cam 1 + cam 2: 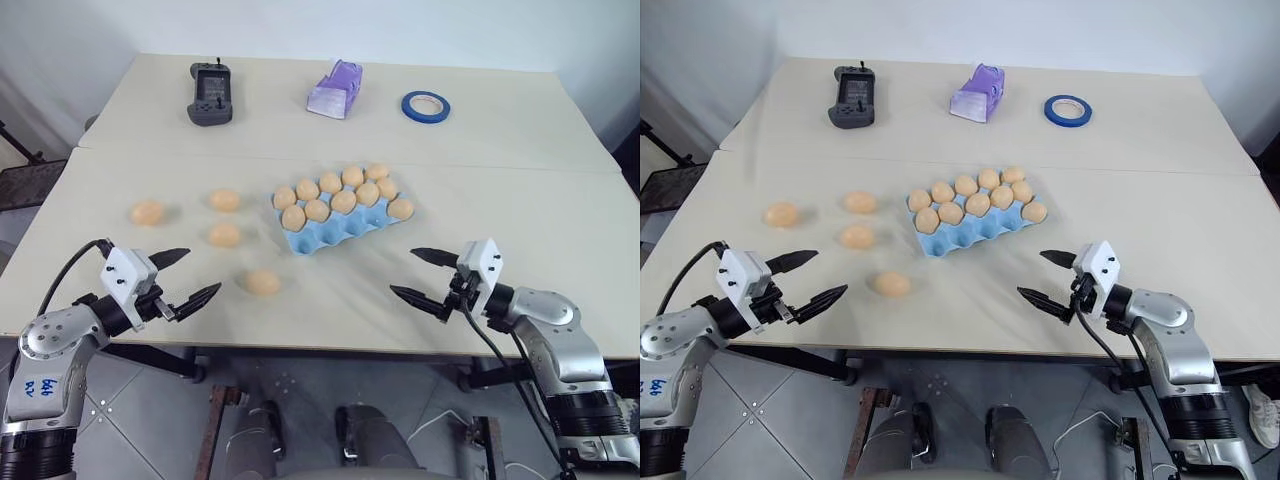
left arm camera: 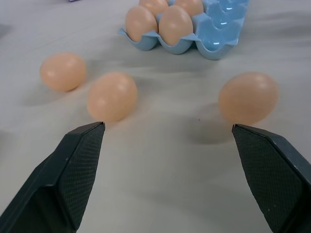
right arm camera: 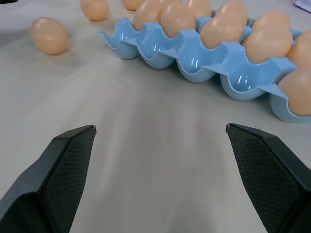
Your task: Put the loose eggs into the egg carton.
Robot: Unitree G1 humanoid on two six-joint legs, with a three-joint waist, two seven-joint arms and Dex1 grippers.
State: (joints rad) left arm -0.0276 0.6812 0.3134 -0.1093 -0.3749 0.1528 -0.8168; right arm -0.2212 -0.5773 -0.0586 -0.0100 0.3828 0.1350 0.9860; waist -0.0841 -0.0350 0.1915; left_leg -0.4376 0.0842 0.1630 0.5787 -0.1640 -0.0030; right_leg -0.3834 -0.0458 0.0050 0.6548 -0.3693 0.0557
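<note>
Both arms reach in from the lower corners of the head view, forearms held about level and angled toward each other. The left gripper [image 1: 183, 277] sits at the lower left of the frame, its two black fingers [image 1: 170, 257] spread wide apart and pointing toward the middle, with nothing between them. A black cable loops back from its white wrist block along the silver forearm. The right gripper [image 1: 425, 275] sits at the lower right, mirrored, its own fingers equally wide and empty, pointing left toward the centre. In each wrist view the textured black pads [image 2: 77, 165] stand far apart at the frame's lower corners.
</note>
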